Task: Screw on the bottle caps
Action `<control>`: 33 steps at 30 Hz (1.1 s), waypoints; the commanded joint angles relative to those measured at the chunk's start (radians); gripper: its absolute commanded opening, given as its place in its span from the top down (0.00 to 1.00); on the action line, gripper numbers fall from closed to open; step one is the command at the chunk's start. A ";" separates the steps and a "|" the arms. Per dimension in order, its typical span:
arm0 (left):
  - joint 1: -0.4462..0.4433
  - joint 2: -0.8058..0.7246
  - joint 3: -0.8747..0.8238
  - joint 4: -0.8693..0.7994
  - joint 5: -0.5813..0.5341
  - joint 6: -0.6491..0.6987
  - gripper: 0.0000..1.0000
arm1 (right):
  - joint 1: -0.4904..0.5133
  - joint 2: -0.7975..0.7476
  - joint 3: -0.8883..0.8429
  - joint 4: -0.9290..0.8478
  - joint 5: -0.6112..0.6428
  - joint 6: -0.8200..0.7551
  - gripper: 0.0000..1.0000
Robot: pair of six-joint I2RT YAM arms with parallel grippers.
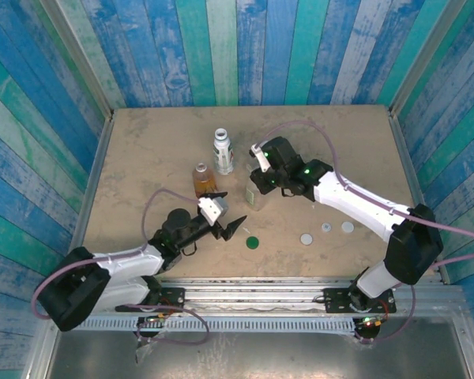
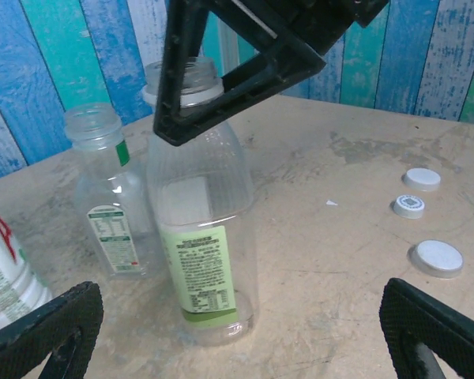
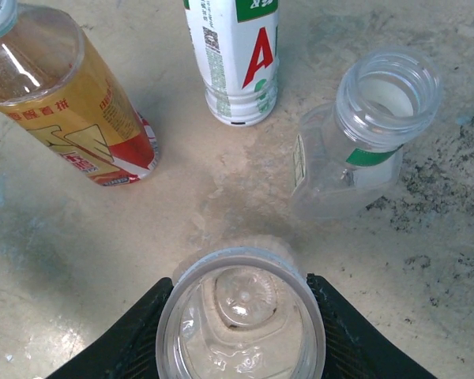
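My right gripper [image 1: 257, 181] is shut on the neck of the larger clear bottle [image 1: 255, 197], which stands upright and uncapped; its open mouth [image 3: 241, 316] sits between the black fingers [image 3: 126, 347]. The smaller clear bottle [image 3: 371, 126], the white-labelled bottle [image 1: 223, 151] and the amber bottle [image 1: 202, 180] stand close behind, all without caps. My left gripper [image 1: 227, 215] is open and empty, facing the larger clear bottle [image 2: 201, 237] from a short way off. The dark green cap [image 1: 253, 242] lies just right of it. Three white caps [image 1: 306, 238] [image 1: 325, 228] [image 1: 347, 227] lie farther right.
The bottles crowd together at the table's middle [image 1: 182, 134]. Painted blue and green plank walls close in the table on the left, back and right. A metal rail [image 1: 253, 284] runs along the near edge.
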 commanded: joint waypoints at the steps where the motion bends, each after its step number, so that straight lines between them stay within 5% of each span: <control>1: -0.019 0.095 0.038 0.177 -0.032 -0.030 0.06 | 0.020 -0.009 0.017 -0.030 0.011 0.020 0.63; 9: -0.051 0.367 0.103 0.415 -0.173 -0.090 0.06 | 0.060 -0.053 -0.029 -0.010 0.118 0.137 0.66; 24: -0.052 0.684 0.221 0.614 -0.183 -0.100 0.01 | 0.063 -0.054 -0.052 0.025 0.115 0.183 0.65; 33: -0.052 0.758 0.266 0.647 -0.158 -0.097 0.16 | 0.063 -0.045 -0.047 0.026 0.101 0.186 0.65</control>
